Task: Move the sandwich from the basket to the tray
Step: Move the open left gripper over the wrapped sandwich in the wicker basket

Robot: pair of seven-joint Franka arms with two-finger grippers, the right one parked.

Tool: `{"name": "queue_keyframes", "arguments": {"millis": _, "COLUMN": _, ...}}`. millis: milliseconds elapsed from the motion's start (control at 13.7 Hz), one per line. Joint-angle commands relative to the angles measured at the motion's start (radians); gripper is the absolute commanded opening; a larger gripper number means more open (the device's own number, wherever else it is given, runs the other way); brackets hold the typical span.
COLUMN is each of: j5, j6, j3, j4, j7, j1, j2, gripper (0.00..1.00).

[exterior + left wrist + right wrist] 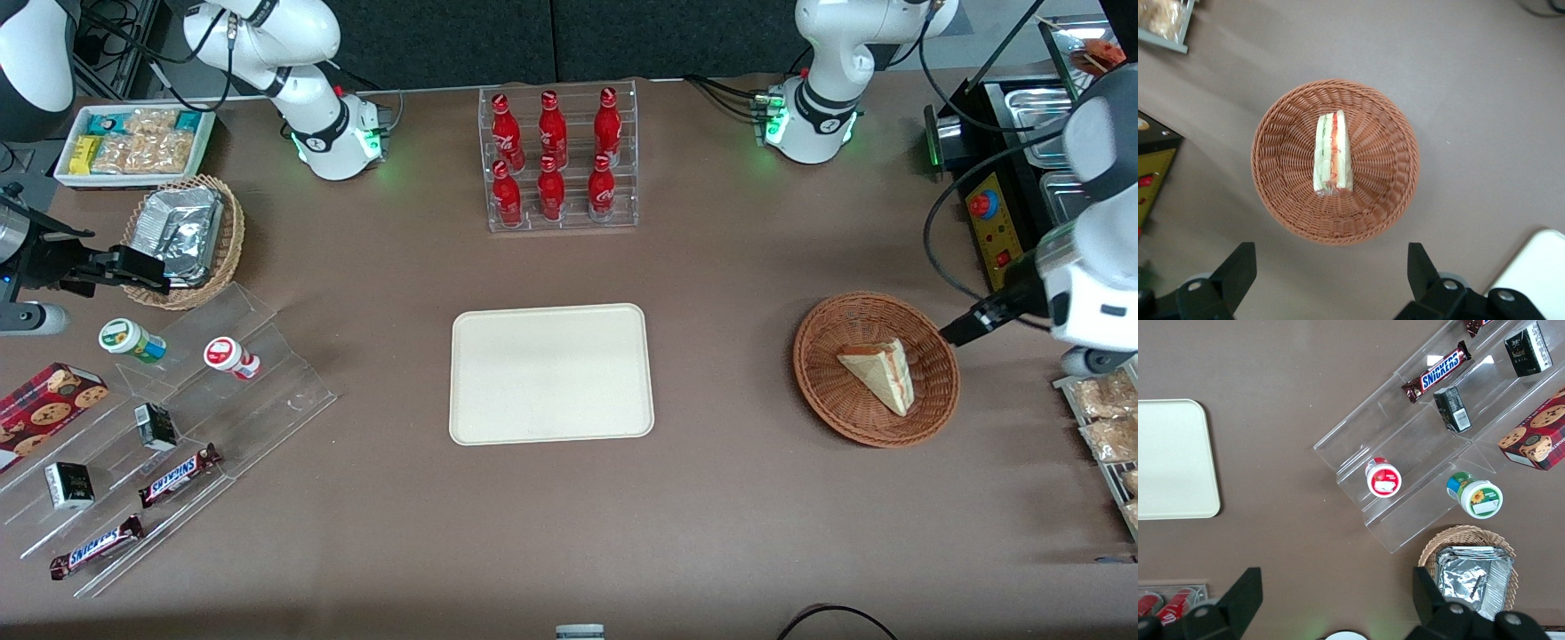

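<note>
The pincer (1325,280) is held wide and empty above the basket (822,384). The sandwich (878,373), at right of the front frame, is ungrasped; the centre tray (551,373) is unfilled.

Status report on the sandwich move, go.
Gripper open, hovering above the basket, jaws empty. Sandwich lying in the basket, untouched. Tray bare, nothing between basket and tray.
</note>
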Motion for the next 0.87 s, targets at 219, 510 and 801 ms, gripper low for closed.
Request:
{"name": "queue_keyframes", "arguments": {"millis": 219, "j5": 0.076, "j6": 0.353, "j3": 0.006, "j4": -0.375, "j7": -0.09, "j1": -0.003, "j2": -0.094, "gripper": 1.0}}
{"name": "queue_keyframes", "arguments": {"millis": 510, "j5": 0.078, "j6": 0.507, "j3": 0.008, "j4": -0.502, "j7": -0.09, "j1": 0.017, "j2": -0.087, "gripper": 1.0}}
{"name": "queue_keyframes", "arguments": {"millis": 801, "j5": 0.075, "j6": 0.605, "j3": 0.008, "j4": -0.547, "j7": -0.09, "j1": 0.058, "j2": -0.066, "gripper": 1.0}}
